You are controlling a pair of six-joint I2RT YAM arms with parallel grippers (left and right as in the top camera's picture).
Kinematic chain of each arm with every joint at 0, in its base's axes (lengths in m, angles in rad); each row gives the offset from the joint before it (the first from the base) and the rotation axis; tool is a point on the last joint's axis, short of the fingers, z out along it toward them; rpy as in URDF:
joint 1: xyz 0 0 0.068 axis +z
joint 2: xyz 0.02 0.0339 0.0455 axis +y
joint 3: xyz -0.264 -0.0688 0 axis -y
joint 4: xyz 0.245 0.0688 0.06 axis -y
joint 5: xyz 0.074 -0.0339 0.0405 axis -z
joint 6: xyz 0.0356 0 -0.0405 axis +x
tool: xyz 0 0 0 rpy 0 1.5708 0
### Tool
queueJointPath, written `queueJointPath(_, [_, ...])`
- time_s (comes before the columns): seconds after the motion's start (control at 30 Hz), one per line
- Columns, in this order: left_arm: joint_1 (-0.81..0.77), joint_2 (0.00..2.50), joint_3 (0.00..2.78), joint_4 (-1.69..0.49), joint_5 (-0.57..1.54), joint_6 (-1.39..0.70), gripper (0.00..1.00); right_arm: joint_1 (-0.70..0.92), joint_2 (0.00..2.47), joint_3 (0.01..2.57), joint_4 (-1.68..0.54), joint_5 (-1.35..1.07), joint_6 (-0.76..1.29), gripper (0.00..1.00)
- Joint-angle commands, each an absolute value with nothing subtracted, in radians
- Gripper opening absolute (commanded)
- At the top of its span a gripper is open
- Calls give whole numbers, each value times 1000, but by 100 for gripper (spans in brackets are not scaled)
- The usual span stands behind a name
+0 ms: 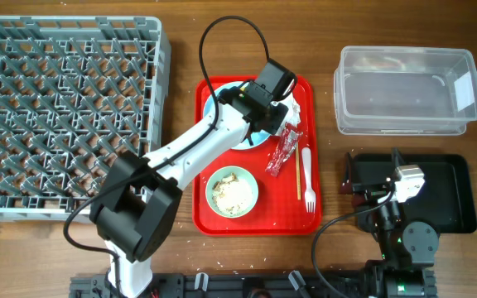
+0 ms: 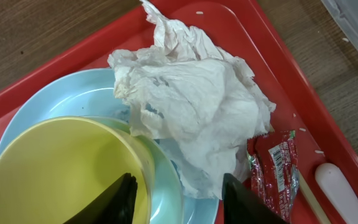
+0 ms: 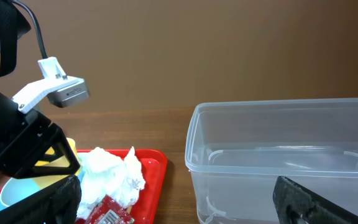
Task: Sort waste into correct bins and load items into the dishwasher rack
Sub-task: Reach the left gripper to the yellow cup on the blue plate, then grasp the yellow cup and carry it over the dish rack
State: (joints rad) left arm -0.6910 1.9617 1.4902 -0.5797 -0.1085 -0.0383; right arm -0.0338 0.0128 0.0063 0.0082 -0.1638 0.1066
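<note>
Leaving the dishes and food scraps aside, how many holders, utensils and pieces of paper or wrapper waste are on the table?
Holders: 4 (rack, red tray, tub, black tray)
Utensils: 2 (fork, stick)
Paper or wrapper waste: 2 (napkin, wrapper)
Total: 8

Crumpled paper napkin (image 2: 191, 99), glossy red wrapper (image 2: 272, 177), matt wooden table (image 2: 42, 37)

Stretches the white-and-black left arm (image 1: 197, 149) from 7 o'clock toward 1 o'clock, tipping the black two-finger left gripper (image 2: 179, 193) downward, jaws partly apart. Holds the black right arm (image 1: 404, 236) folded at 5 o'clock, black two-finger right gripper (image 3: 176, 186) spread wide.
</note>
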Motion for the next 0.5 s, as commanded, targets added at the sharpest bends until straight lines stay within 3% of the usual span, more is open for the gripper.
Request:
queueJointPath(0.0, [-682, 1977, 1505, -572, -125, -30, 44, -31, 5, 5, 12, -159, 97, 100])
queueJointPath(0.1, [-680, 1977, 1505, -571, -126, -30, 34, -31, 5, 5, 12, -159, 97, 100])
queueJointPath(0.23, [-677, 1977, 1505, -593, -231, -30, 32, -31, 5, 5, 12, -159, 97, 100])
queueJointPath(0.4, [-668, 1977, 1505, -636, -187, -35, 28, -31, 5, 5, 12, -159, 97, 100])
queueJointPath(0.47, [-668, 1977, 1505, -636, -183, -35, 20, -31, 5, 5, 12, -159, 97, 100])
